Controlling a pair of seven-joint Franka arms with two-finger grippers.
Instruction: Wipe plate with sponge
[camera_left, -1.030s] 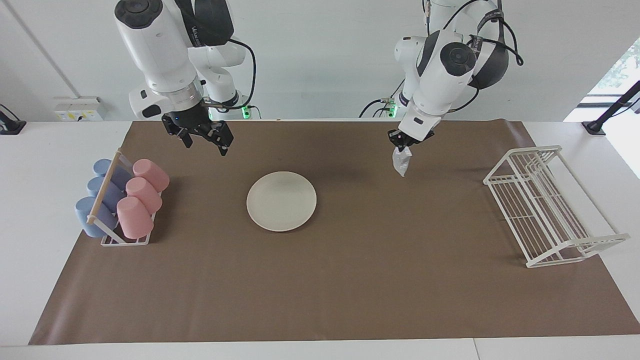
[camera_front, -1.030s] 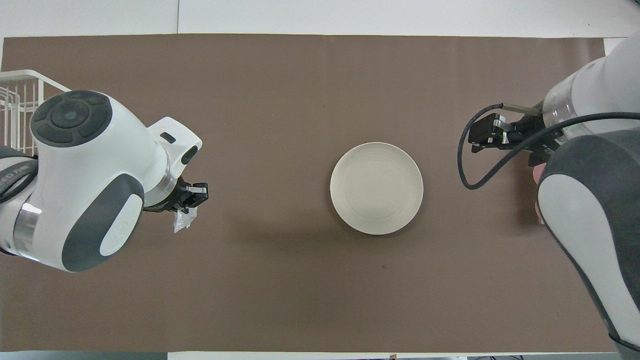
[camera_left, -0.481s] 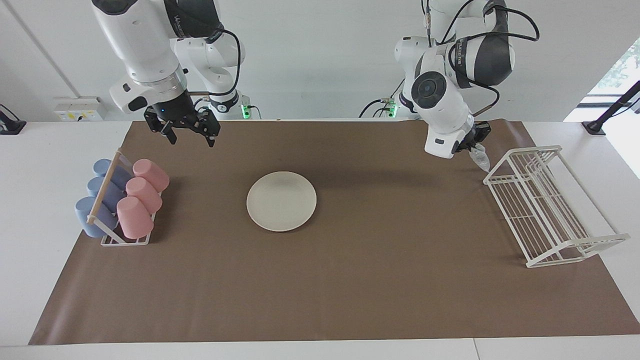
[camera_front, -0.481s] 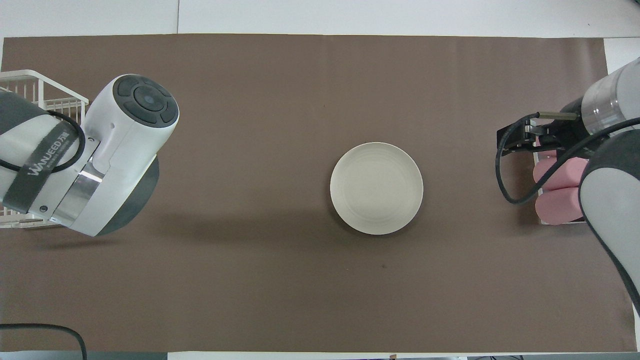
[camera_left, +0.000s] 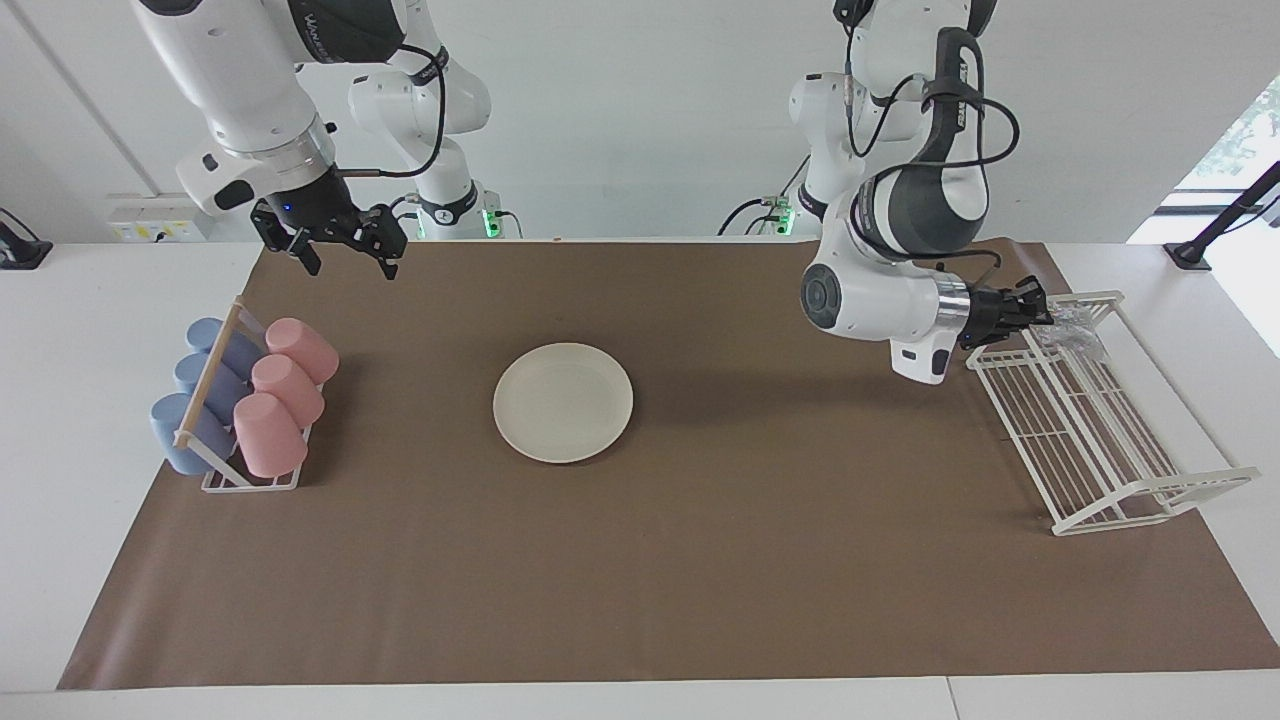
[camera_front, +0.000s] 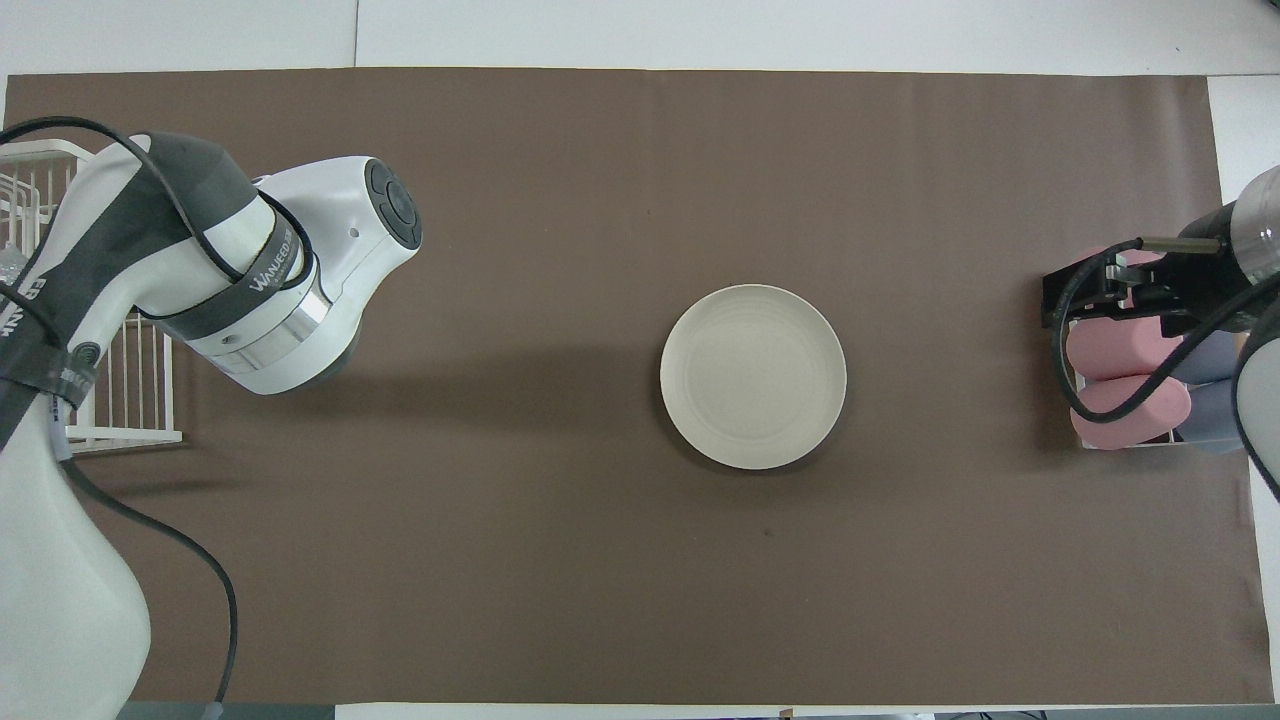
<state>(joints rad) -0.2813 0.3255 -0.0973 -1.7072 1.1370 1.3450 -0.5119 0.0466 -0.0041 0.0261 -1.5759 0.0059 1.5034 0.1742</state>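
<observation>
Facing view: left hand (camera_left: 1040, 312), pinched on sponge (camera_left: 1072, 325), now over rack (camera_left: 1100, 420); right hand (camera_left: 345, 255) agape, empty.

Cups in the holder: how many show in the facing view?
6: three pink cups in the row toward the plate, three blue cups in the row beside them. More may be hidden.

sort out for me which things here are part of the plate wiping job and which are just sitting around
Part of the job:
- plate, bare in the middle of the brown mat
- sponge, in the shut left gripper, over the white wire rack's top edge

Just sitting around:
- white wire rack, at the left arm's end
- cup holder with pink cups and blue cups; the open right gripper waits above the mat near it
</observation>
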